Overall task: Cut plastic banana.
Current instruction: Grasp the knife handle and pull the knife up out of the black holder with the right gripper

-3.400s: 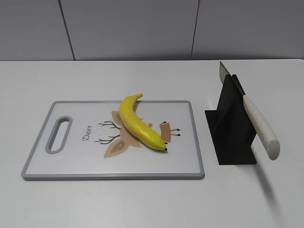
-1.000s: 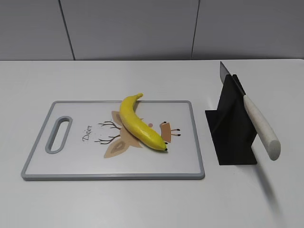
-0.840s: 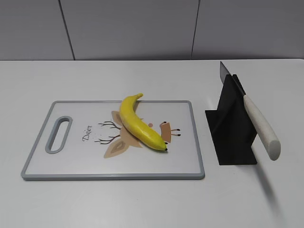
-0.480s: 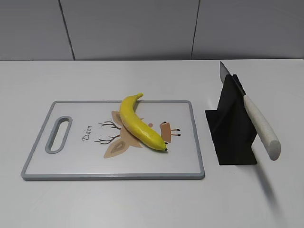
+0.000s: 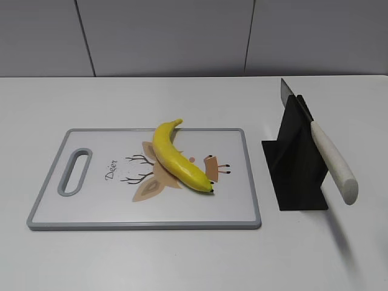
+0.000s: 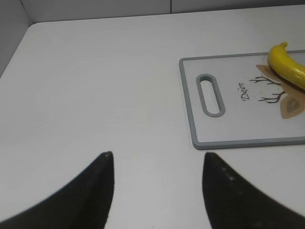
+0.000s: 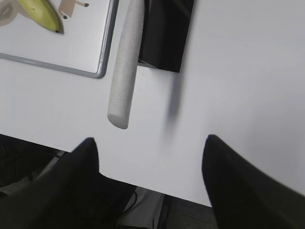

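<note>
Knife (image 5: 330, 159) on black stand (image 5: 297, 167) (beside cutting board (image 5: 236, 209))

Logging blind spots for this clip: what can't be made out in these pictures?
- Knife blade: exterior view, mostly hidden in the black stand; right wrist view cuts it off at the top edge.
- Banana: left wrist view, right edge cuts off its tip end.
- Left gripper and right gripper: absent from the exterior view; the wrist views show only the dark fingers, open.

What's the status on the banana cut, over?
Left gripper open over bare table, right gripper open, both empty. Banana whole on cutting board. Knife in its stand. Nothing in the way.
</note>
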`<control>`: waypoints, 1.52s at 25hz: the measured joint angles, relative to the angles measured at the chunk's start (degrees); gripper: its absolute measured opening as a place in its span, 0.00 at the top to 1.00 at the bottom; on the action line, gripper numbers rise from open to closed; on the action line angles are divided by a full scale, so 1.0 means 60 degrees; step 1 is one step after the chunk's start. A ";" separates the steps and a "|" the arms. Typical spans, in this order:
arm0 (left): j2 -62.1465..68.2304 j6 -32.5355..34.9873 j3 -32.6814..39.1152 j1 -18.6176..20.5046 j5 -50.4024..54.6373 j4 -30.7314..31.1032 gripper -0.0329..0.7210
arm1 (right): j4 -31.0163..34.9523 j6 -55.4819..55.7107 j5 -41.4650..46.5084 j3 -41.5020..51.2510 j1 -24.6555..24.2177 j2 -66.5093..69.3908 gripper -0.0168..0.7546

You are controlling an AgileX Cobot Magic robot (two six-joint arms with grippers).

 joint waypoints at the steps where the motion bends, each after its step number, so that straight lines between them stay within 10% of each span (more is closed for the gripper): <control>1: 0.0000 0.0000 0.0000 0.0000 0.0000 0.0000 0.19 | -0.0039 0.0053 0.0000 -0.0022 0.0143 0.0060 0.30; 13: 0.0000 0.0000 0.0000 0.0000 0.0000 0.0000 0.19 | -0.2000 0.2657 0.0000 -0.0831 0.3331 0.2166 0.30; 32: 0.0000 0.0000 0.0000 0.0000 0.0000 0.0000 0.19 | -0.2590 0.3311 -0.0300 -0.0933 0.3439 0.5371 0.30; 38: 0.0000 0.0000 0.0000 0.0000 0.0000 0.0000 0.19 | -0.2674 0.3524 -0.0445 -0.0933 0.3439 0.5407 0.45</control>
